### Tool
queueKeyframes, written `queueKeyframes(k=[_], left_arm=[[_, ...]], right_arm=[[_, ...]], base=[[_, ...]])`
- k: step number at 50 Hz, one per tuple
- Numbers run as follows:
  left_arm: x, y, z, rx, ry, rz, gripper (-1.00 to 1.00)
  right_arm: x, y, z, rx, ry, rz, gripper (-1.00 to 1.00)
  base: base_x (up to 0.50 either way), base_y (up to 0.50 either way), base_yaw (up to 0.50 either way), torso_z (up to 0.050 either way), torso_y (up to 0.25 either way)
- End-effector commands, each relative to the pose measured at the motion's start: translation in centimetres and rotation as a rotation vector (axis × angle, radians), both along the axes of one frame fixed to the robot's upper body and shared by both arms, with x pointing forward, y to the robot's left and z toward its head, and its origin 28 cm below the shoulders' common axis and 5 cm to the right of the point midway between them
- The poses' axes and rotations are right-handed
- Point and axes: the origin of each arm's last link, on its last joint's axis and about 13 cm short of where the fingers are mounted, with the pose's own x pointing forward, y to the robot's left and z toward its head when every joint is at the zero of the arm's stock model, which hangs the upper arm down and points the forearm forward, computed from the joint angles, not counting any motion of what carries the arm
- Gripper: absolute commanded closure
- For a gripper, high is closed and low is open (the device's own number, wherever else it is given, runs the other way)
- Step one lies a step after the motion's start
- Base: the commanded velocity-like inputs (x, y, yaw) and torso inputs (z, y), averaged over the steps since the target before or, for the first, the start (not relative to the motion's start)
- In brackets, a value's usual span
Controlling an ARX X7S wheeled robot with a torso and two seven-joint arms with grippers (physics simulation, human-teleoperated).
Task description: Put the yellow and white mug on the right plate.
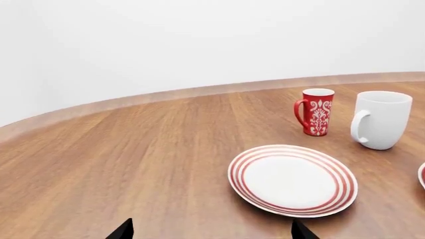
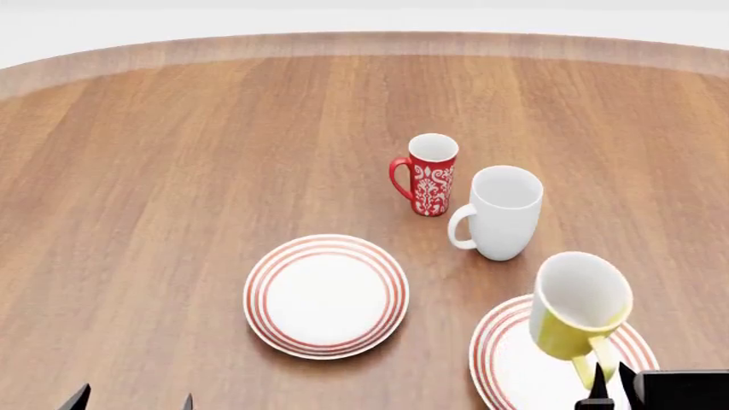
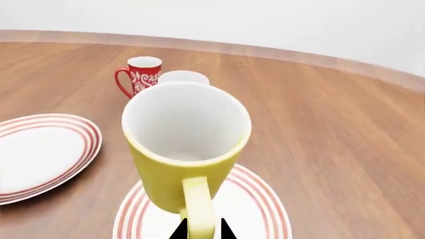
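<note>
Round wooden table (image 2: 171,171), brown grain, pale rim, plain white wall behind.

My right gripper (image 3: 199,231): only the two dark fingertips (image 3: 227,230) show, set narrow on either side of the handle of the yellow and white mug (image 3: 179,149). They are clamped on that handle; the gap between them is filled by it. The mug sits directly ahead of my right fingers, handle toward me, mouth tilted slightly so the white interior is visible. In the head view it appears raised above the right plate (image 2: 513,367); whether the base touches the plate I cannot tell. The plate lies just under and beyond my right fingertips, red rings visible on both sides of the mug.

My left gripper (image 1: 209,231): two dark fingertips (image 1: 123,230) at the edge of the left wrist view, spread wide, nothing between them, touching nothing.

Just ahead of the left fingers, to their right side: the left plate (image 1: 292,179), flat on the table.

Farther out, past both plates: the white mug (image 2: 499,212), upright, handle toward the left plate. Just beyond it, close beside, the red mug (image 2: 428,173) with white pattern, upright.
</note>
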Motion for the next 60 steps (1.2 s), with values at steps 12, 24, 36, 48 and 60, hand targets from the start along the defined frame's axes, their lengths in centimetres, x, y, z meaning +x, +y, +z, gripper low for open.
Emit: queueKeyframes(k=[12, 24, 36, 48, 60], left_arm=[[0.0, 0.1, 0.0, 0.001, 0.000, 0.003, -1.00], [0.0, 0.1, 0.0, 0.001, 0.000, 0.002, -1.00], [0.0, 0.0, -0.1, 0.000, 0.002, 0.001, -1.00], [0.1, 0.1, -0.1, 0.001, 0.001, 0.002, -1.00], [0.0, 0.1, -0.1, 0.001, 0.000, 0.004, -1.00]], right_arm=[[2.3, -0.6, -1.5, -0.004, 0.066, -0.055, 1.00], [2.6, -1.4, -3.0, 0.010, 0.110, -0.101, 1.00], [3.1, -1.2, -4.2, 0.000, 0.150, -0.100, 1.00], [3.7, -0.9, -4.8, -0.007, 0.174, -0.089, 1.00], [3.5, -0.9, -5.1, -0.006, 0.184, -0.090, 1.00]], base=[[0.00, 0.00, 0.00, 0.000, 0.001], [0.00, 0.00, 0.00, 0.000, 0.000], [0.00, 0.00, 0.00, 0.000, 0.001], [0.00, 0.00, 0.00, 0.000, 0.000], [0.00, 0.00, 0.00, 0.000, 0.000]])
